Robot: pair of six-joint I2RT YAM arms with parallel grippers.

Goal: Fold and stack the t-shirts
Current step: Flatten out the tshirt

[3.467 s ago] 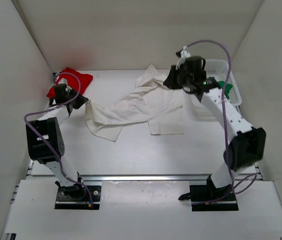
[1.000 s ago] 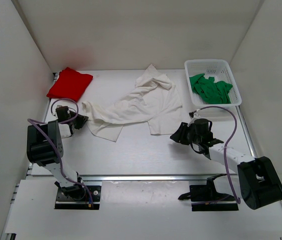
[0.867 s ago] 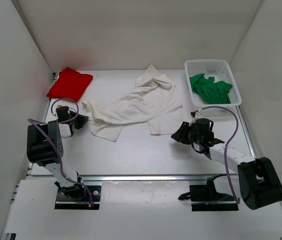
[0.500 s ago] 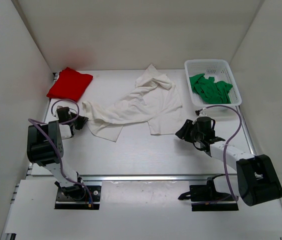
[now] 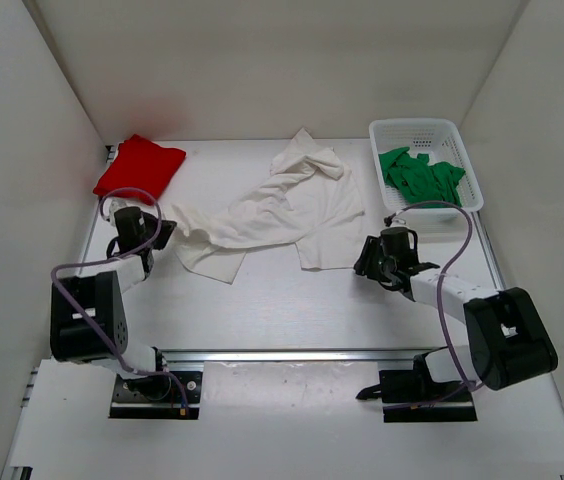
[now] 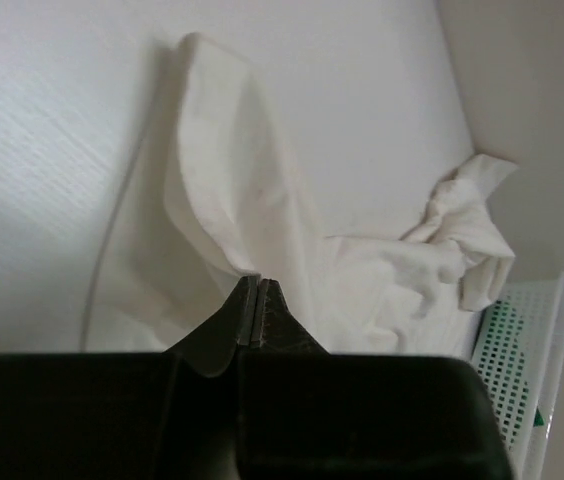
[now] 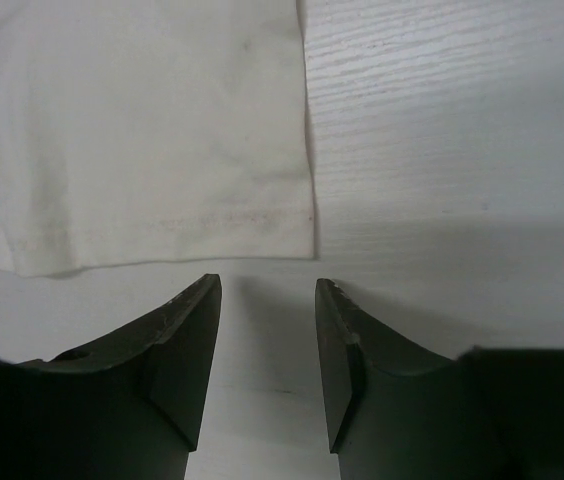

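Left wrist view: left gripper (image 6: 256,298), fingers pressed together, pinches a raised fold of the off-white floppy cloth t-shirt (image 6: 262,200). Right wrist view: right gripper (image 7: 267,300) spread, shirt hem just ahead. Only the overhead view shows the bright red cloth t-shirt (image 5: 140,165) beyond the left gripper.

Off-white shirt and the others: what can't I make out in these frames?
- Left wrist view: the left gripper blocks the off-white shirt nearest it.
- Right wrist view: that shirt runs off the top and left edges.
- Top view: green shirt, bunched in the basket, hides its own layers.
- Top view: red shirt too small to count folds.
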